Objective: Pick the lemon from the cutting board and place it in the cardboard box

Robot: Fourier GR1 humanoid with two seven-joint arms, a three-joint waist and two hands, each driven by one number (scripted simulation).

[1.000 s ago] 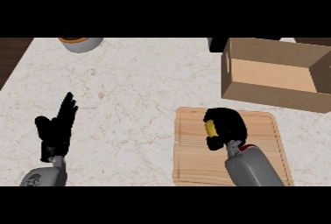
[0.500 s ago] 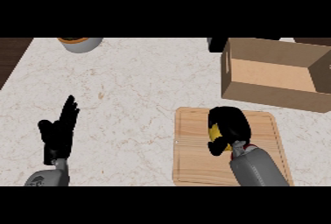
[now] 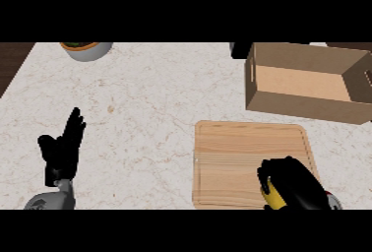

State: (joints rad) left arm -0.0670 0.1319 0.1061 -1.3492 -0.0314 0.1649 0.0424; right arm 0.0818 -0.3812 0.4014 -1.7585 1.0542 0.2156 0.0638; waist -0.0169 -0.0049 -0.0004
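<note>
The right hand (image 3: 299, 184) was curled around the lemon (image 3: 273, 198), only a yellow strip showing under the fingers at the hand's left edge. It was over the near right corner of the wooden cutting board (image 3: 232, 157), well apart from the open cardboard box (image 3: 299, 105) beyond. The left hand (image 3: 62, 152) rested open at the left, fingers up.

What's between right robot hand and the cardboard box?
Head view: bare cutting board, then a sliver of counter; lemon in right robot hand.
</note>
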